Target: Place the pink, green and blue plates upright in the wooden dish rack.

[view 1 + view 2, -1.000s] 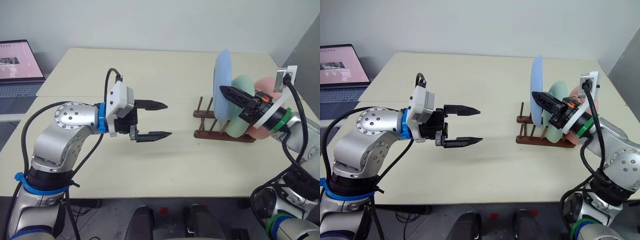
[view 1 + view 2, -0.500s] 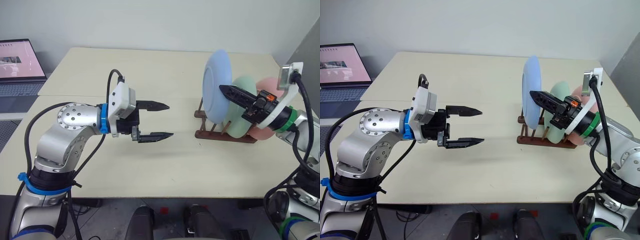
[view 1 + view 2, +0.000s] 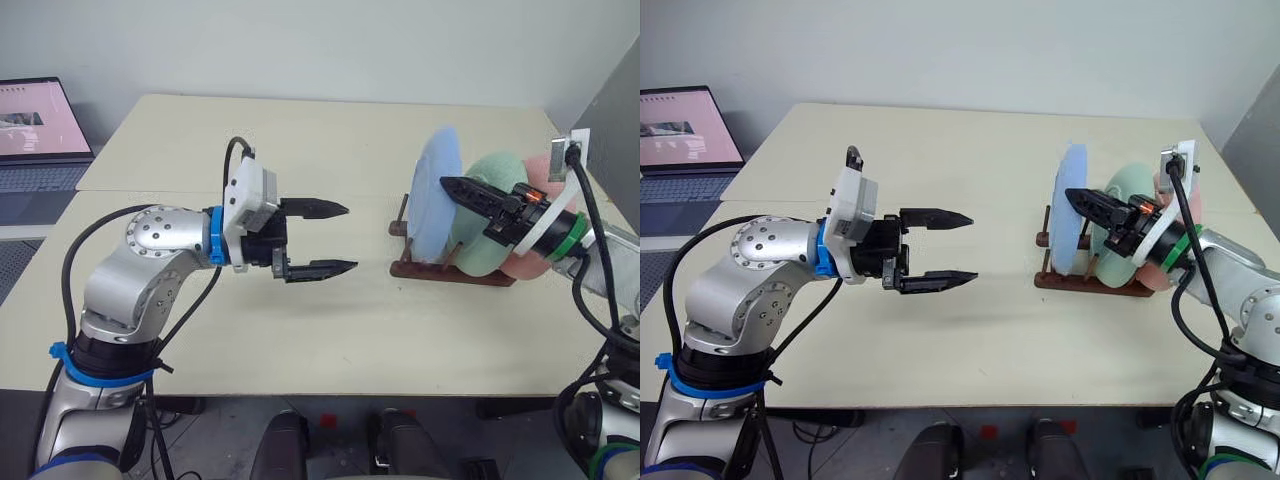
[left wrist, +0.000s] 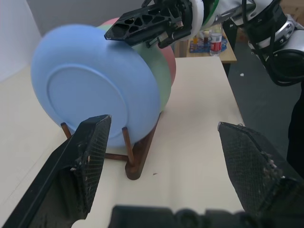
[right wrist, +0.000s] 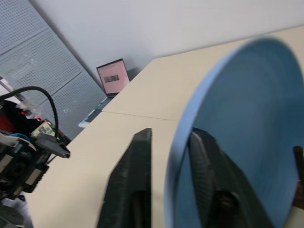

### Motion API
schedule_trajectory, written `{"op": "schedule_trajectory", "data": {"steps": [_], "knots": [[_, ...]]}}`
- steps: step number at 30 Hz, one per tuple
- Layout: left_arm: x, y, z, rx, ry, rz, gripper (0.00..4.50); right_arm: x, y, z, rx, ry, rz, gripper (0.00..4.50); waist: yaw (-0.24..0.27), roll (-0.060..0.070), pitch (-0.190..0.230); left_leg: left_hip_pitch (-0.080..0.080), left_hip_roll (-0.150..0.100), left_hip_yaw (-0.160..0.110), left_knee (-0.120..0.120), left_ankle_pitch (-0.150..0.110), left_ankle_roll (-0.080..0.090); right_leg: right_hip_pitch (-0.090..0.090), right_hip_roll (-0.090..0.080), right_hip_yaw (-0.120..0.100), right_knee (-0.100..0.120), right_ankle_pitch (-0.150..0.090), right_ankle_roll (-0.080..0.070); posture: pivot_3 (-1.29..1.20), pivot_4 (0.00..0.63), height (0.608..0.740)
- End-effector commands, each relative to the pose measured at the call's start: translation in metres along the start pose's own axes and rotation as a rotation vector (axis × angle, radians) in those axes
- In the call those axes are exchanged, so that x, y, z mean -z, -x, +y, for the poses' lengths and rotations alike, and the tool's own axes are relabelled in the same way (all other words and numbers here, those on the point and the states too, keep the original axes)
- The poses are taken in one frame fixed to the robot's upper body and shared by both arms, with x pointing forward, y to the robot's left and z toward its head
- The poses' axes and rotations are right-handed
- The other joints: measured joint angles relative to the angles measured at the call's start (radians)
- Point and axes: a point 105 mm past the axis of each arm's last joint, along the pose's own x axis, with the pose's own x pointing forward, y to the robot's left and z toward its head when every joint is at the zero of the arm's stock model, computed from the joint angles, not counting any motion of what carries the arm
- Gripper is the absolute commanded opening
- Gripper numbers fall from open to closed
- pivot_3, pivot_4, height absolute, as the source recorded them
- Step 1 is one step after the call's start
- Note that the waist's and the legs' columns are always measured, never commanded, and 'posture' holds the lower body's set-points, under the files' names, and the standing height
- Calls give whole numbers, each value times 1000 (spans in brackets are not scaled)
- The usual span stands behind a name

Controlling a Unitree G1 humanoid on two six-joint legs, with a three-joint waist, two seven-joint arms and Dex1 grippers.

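Now standing on edge in the wooden dish rack (image 3: 450,268) at centre right of the head views: blue plate (image 3: 435,196) in front, green plate (image 3: 487,215) just behind it, pink plate (image 3: 535,225) at the back, all three close together and leaning slightly. Rack resting on the cream table (image 3: 330,330), near its right edge.

Right gripper (image 3: 452,187) reaching in from the right edge of the frame, pointing level toward the left, black fingers straddling the blue plate's rim at its upper part; seen from the right wrist, one finger either side of the rim with a narrow gap, jaws parted a little, not clearly pressing on the plate.

Left gripper (image 3: 335,238) held level at centre frame, pointing right toward the rack, well apart from it, jaws wide and empty, one finger above the other.

Compared with a second ago: blue plate lower and settled between the pegs rather than lifted above its neighbours; right jaws loosened from a tight pinch; left arm much where it was.

Laptop (image 3: 35,135) at the upper left edge, beyond the table.
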Motion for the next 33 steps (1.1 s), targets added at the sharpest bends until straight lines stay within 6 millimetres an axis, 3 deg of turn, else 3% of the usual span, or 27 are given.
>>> {"op": "schedule_trajectory", "data": {"steps": [1, 6, 8, 12, 16, 19, 26, 33], "knots": [[-9, 2, 7, -49, -53, -11, 3957, -26, 1, 1, 22, 87, -88, 2615, 0, 0, 0, 0, 0, 0, 0, 0, 0, 0, 0, 0, 0, 0, 0, 0, 150, 733], [-6, 2, 12, -90, -66, 4, 3957, -48, 5, 10, 2, 189, -120, 4466, 1, 0, 0, 0, 0, 0, 0, 0, 0, 0, 0, 0, 0, 0, 0, 0, 150, 733], [-1, 6, 18, -125, -66, 40, 3957, -60, 14, 16, -19, 265, -116, 4466, 1, 0, 0, 0, 0, 0, 0, 0, 0, 0, 0, 0, 0, 0, 0, 0, 150, 733], [22, 28, 24, -176, -98, 210, 4486, -70, 42, 21, -28, 511, 15, 4500, 4, 1, 0, -1, 0, 0, -1, 0, 0, -1, 0, 0, -2, 0, 0, 0, 150, 733], [28, 47, 30, -253, -116, 285, 4486, -65, 70, 6, 9, 690, 216, 4500, 4, 1, 0, 1, 0, 1, -9, 0, 0, 0, -1, 0, -9, -1, -1, 0, 150, 733], [43, 74, 28, -310, -108, 441, 4486, -58, 98, -9, 34, 797, 437, 4500, 3, 1, 0, 1, 0, 2, -13, 0, 0, 0, -1, 0, -13, 0, 0, 0, 150, 733], [67, 115, 13, -369, -97, 652, 4486, -55, 133, -35, 48, 900, 689, 4500, 1, 2, 0, 3, 1, 3, -15, 0, 0, -1, -1, 0, -13, -2, -4, 0, 150, 733], [72, 128, 8, -396, -24, 651, 4486, -49, 153, -61, 55, 907, 805, 4500, 5, 2, 0, 3, 0, 3, -13, 0, 0, 0, -7, 0, -12, -2, -5, 0, 150, 733]]}}
